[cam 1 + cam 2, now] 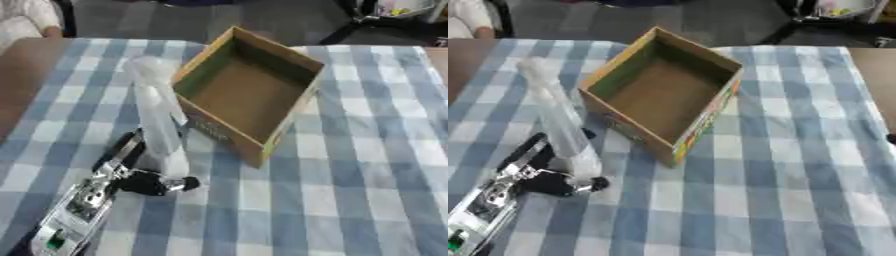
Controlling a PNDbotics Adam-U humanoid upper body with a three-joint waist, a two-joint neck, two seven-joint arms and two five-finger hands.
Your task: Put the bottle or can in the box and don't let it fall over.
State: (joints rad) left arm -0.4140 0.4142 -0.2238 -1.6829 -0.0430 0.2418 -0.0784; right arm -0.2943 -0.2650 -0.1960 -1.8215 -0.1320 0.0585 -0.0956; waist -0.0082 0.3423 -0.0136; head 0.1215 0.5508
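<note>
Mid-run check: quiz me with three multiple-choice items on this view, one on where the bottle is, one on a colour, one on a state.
1. Where is the clear bottle?
A. Inside the box
B. On the cloth left of the box
C. Lying right of the box

2. What colours is the tablecloth?
A. Blue and white checks
B. Plain red
C. Green stripes

3. What does the cardboard box hold?
A. A can
B. Nothing visible
C. The bottle

Answers:
1 B: the bottle stands beside the box's left wall, with the left hand curled round its lower part.
2 A: checks cover the table.
3 B: the bare brown floor shows.
</note>
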